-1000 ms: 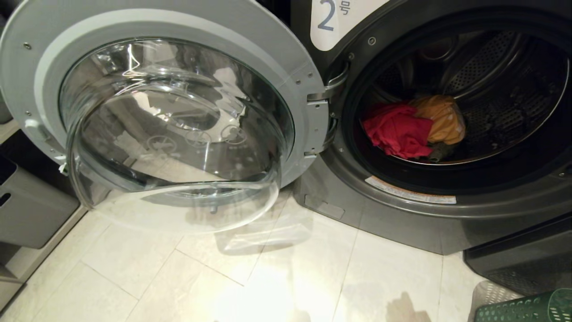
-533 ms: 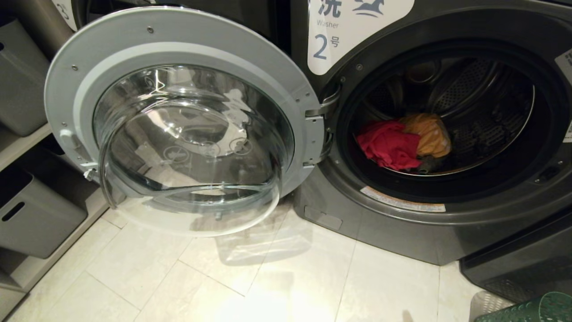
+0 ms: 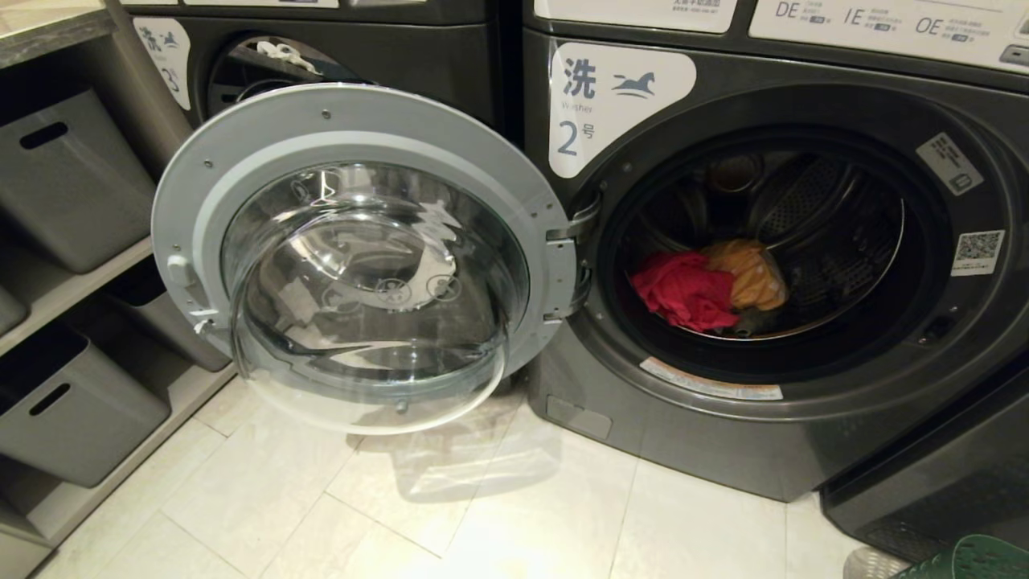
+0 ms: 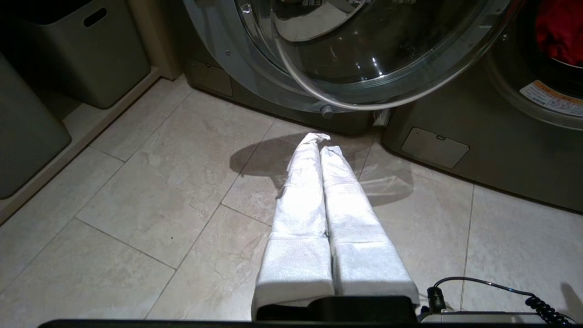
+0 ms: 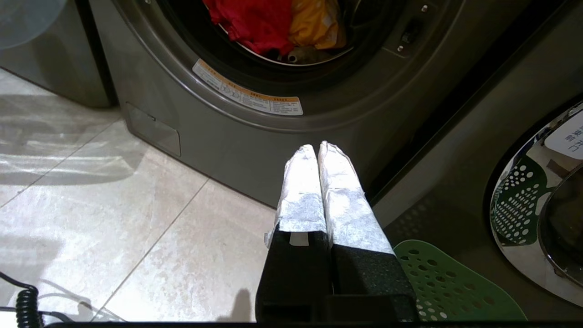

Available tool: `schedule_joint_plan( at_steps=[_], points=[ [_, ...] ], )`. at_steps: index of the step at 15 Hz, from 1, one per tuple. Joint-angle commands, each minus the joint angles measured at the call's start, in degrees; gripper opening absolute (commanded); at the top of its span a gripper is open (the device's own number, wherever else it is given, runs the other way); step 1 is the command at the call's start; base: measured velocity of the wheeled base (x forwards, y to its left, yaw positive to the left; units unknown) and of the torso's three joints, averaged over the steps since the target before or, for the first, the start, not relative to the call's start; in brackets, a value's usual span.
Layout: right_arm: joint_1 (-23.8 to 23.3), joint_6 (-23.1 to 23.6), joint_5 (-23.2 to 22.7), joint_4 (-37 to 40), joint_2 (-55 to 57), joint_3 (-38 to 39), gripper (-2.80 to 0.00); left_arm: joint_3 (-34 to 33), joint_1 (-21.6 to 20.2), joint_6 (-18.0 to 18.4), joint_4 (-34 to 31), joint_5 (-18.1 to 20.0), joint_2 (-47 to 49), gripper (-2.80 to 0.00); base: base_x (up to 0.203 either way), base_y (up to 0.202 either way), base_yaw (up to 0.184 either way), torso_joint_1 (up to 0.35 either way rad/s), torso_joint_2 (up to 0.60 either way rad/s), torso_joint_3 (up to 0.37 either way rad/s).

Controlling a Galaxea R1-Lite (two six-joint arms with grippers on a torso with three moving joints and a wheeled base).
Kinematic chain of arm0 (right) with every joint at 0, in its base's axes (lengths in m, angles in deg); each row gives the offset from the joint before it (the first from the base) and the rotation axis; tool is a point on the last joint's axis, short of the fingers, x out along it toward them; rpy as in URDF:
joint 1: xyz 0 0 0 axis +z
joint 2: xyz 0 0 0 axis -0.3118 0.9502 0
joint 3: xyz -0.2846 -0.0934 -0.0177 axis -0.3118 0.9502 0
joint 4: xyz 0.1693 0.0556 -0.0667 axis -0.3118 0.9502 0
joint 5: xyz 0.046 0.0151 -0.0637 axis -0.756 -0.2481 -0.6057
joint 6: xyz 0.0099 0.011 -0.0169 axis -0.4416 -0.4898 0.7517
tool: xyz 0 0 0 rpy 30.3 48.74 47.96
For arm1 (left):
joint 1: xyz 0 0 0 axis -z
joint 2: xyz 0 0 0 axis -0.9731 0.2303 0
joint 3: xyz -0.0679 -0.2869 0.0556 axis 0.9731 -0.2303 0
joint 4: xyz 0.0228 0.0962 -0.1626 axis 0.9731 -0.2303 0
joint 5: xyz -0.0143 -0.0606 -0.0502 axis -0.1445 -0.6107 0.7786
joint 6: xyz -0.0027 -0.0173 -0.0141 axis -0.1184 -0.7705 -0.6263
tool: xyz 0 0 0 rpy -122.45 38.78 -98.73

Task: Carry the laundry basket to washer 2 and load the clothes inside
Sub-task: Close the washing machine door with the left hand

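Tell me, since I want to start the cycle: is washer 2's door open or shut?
Open. The door is swung wide to the left on its hinge, leaving the drum exposed with the clothes inside.

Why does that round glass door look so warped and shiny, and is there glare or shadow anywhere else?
Head view: the open door has a bulging glass bowl that bends reflections, and the floor shows a pale sheen. Left wrist view: the shut left gripper is brightly lit, a dark shadow beyond it. Right wrist view: a neighbouring chrome door mirrors the laundry basket.
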Motion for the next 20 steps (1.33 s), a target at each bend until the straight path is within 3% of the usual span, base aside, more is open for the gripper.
schedule_joint_plan(
  at_steps=[1,11,20],
  points=[
    [0.0,0.1,0.0,0.0,0.2,0.0,-2.8,-0.6,0.0,0.0,0.0,0.0,0.0,-2.8,0.0,0.0,0.0,0.003,0.0,0.198],
    [0.0,0.1,0.0,0.0,0.2,0.0,-2.8,-0.6,0.0,0.1,0.0,0.0,-0.1,-2.8,0.0,0.0,0.0,0.002,0.0,0.198],
    [0.0,-0.1,-0.1,0.0,0.2,0.0,-2.8,-0.6,0.0,0.1,0.0,0.0,0.0,-2.8,0.0,0.0,0.0,0.001,0.0,0.014]
  ],
)
